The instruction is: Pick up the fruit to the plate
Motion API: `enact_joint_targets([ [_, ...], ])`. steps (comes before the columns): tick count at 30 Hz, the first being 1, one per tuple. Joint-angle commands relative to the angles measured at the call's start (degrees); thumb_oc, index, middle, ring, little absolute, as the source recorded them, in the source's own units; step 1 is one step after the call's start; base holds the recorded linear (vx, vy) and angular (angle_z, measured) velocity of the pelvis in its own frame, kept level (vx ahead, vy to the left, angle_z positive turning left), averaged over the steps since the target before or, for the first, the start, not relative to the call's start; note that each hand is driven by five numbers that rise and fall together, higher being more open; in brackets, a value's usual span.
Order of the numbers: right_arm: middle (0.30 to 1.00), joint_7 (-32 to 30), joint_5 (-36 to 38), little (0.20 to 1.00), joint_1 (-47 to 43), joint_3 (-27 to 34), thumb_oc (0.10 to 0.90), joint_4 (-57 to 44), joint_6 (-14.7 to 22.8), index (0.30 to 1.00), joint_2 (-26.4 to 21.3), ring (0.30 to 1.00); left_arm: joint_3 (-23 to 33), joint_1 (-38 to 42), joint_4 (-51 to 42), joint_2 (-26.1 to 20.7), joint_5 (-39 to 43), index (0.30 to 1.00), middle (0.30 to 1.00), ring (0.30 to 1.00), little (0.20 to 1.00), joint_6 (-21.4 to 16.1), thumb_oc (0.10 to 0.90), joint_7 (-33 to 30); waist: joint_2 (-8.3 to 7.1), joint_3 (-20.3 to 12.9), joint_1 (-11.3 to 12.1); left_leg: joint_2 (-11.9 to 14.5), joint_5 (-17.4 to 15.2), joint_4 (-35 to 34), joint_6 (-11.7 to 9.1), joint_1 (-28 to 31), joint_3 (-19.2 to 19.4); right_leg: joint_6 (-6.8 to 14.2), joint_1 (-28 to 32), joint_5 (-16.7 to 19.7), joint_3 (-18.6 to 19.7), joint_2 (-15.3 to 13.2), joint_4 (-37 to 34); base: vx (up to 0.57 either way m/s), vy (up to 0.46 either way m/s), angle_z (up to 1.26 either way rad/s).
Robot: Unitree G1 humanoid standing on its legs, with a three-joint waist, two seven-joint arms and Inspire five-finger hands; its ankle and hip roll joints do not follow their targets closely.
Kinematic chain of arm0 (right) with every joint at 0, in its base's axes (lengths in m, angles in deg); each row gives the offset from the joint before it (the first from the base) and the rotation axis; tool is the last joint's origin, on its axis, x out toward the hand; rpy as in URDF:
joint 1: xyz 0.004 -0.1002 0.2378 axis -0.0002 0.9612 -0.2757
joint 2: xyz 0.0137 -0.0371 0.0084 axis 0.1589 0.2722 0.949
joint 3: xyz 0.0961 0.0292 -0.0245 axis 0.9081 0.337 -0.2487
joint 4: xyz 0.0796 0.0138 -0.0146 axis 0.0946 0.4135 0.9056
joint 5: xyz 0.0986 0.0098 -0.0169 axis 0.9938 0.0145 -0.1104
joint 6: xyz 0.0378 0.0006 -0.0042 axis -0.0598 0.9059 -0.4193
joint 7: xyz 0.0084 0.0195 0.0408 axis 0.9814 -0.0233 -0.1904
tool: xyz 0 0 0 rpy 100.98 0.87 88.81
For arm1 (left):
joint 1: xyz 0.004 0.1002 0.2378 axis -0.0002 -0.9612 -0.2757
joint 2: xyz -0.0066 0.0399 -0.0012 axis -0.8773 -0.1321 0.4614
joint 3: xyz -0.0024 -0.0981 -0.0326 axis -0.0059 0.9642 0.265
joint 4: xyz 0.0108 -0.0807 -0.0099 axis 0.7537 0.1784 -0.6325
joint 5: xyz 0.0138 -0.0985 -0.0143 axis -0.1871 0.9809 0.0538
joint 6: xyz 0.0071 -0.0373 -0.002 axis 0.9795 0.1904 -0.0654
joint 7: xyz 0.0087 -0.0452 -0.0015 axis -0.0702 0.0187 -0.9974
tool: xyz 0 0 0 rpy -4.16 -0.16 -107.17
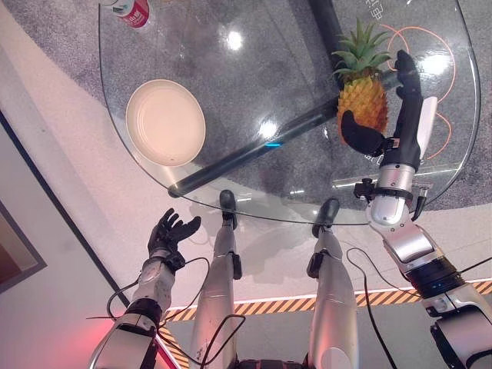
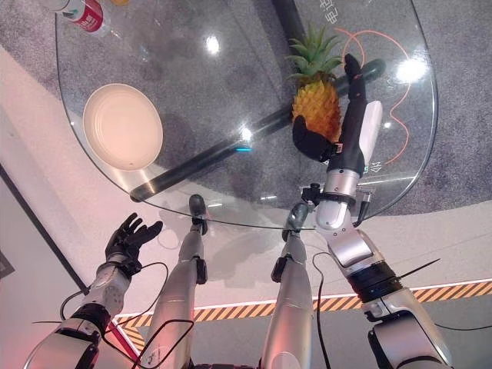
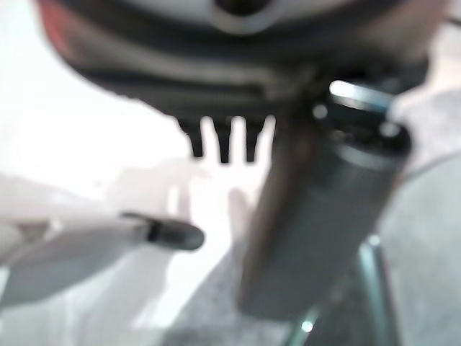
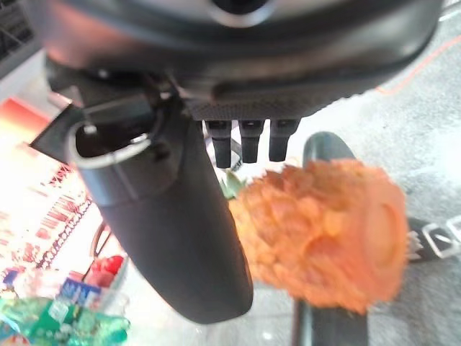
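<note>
Item list, op — what you have on the glass table (image 1: pixel 231 92):

1. Pineapple (image 1: pixel 363 101): lies on the table's R half, toward the far side, leafy crown pointing away from the robot, orange body nearer. In the R wrist view it (image 4: pixel 324 231) sits right past the fingertips, base end toward the cam.

2. R hand (image 1: pixel 400 115): over the table, right at the pineapple. Fingers straight, reaching along the fruit's R flank up to crown level; thumb (image 1: pixel 360 132) stuck out across the fruit's near end. So the fruit sits in the gap between thumb and fingers, hand spread apart, not clamped. Whether skin touches fruit you can't tell from the eye views; thumb looks against or just at the base.

3. Plate (image 1: pixel 165 123): round, cream, on the table's L half, well apart from the pineapple. Nothing on it.

4. L hand (image 1: pixel 171 234): off the table, below its near edge on the L side, over the pale floor. Fingers relaxed and spread, holding nothing.

5. Bottle (image 1: pixel 131 11): red label, at the table's far L edge, beyond the plate.

6. Dark bar (image 1: pixel 254 150): seen through the glass, running diagonally under the table between plate and pineapple.
</note>
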Motion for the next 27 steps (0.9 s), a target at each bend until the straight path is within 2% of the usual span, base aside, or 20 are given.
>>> enact_joint_targets([
  [1, 0.9, -1.13, -0.15, 0.9, -1.02, 0.84, 0.8, -6.64, 2.06, 0.9, -2.4, 0.9, 0.32, -2.63, 3.04, -1.74, -0.73, 0.9, 0.9, 0.9, 0.9, -2.01, 0.8, -0.4, -0.25, -0.54, -0.5, 2.23, -3.79, 3.21, -2.18, 2.2, -0.83, 2.24, -0.37, 5.36, -0.38, -1.19, -1.03, 0.0, 0.0, 0.0],
  [9, 0.9, -1.83, 0.32, 0.9, -0.66, 0.13, 0.8, -5.65, 1.0, 0.9, -2.14, 0.9, -0.06, -2.21, 3.48, -1.79, -0.43, 0.9, 0.9, 0.9, 0.9, -1.7, 0.8, -0.2, 0.07, -0.54, -0.69, 2.39, -3.77, 3.33, -2.34, 2.43, -0.66, 2.31, -0.61, 5.31, -0.19, -1.38, -0.58, 0.0, 0.0, 0.0],
  [17, 0.9, -6.25, -3.55, 0.9, -1.37, 0.01, 0.8, -4.25, -3.48, 0.9, -2.66, 0.9, -0.67, -2.09, 2.73, -1.66, -0.59, 0.9, 0.9, 0.9, 0.9, -1.1, 0.8, -0.78, 0.4, -0.54, -0.47, 2.37, -3.79, 3.5, -2.29, 2.22, -0.86, 2.5, -0.96, 5.4, -0.13, -1.64, -0.23, 0.0, 0.0, 0.0],
  [27, 0.9, -7.53, -1.42, 0.9, -1.63, -0.51, 0.8, -0.16, -5.71, 0.9, -1.6, 0.9, -1.11, -1.68, 2.69, -1.86, -0.94, 0.9, 0.9, 0.9, 0.9, -0.71, 0.8, -0.79, 0.45, -0.54, -0.11, 2.18, -3.77, 3.5, -2.16, 1.96, -1.24, 2.54, -1.34, 5.62, -0.3, -1.73, -0.05, 0.0, 0.0, 0.0],
])
